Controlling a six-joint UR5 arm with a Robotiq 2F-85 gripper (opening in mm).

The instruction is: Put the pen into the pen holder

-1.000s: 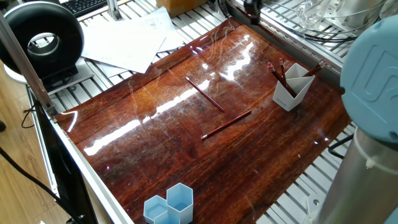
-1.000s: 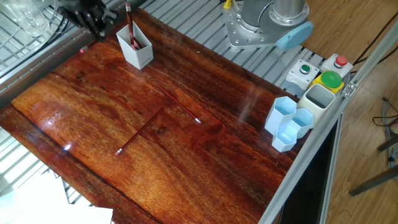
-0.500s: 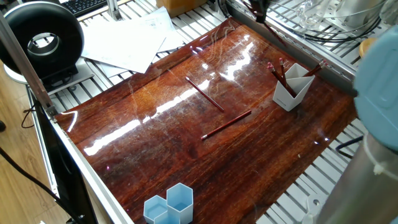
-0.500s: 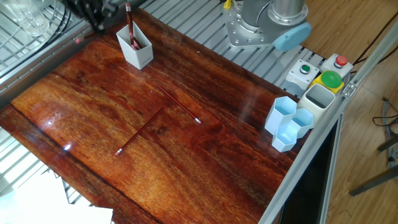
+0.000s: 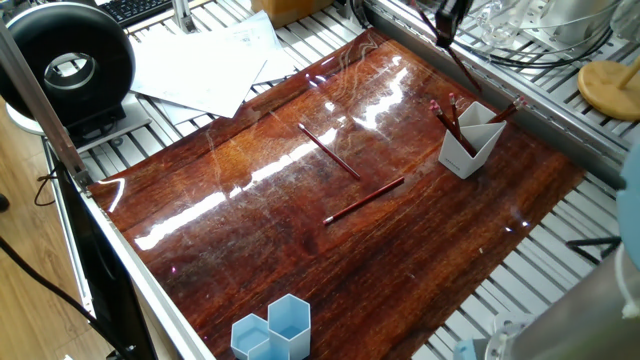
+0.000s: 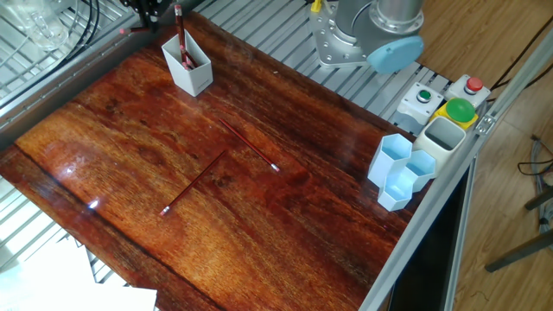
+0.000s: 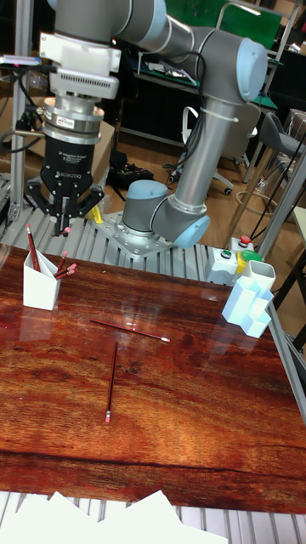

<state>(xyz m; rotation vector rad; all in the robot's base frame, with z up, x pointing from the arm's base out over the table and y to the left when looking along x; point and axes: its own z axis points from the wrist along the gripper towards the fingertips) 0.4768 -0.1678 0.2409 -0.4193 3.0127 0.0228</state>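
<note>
The white angular pen holder (image 5: 470, 145) (image 6: 191, 73) (image 7: 39, 291) stands near the table's far corner with several red pens upright in it. Two more red pens lie mid-table: one (image 5: 328, 150) (image 6: 251, 143) (image 7: 129, 330) and another (image 5: 364, 200) (image 6: 192, 183) (image 7: 112, 382). My gripper (image 5: 447, 20) (image 6: 147, 10) (image 7: 66, 219) hangs above the table's back edge, behind and above the holder. It is shut on a red pen (image 5: 460, 62) whose pink eraser end (image 6: 124, 32) (image 7: 66, 230) sticks out to the side of the fingers.
Light blue hexagonal cups (image 5: 272, 330) (image 6: 402, 168) (image 7: 249, 306) stand at the edge opposite the holder, next to a button box (image 6: 449, 99). Loose papers (image 5: 200, 60) and a black round device (image 5: 65, 65) lie off the far end. Metal slats border the wood.
My gripper has carried the held pen sideways along the table's back edge toward the pen holder. The arm's large joint has swung mostly out of one fixed view.
</note>
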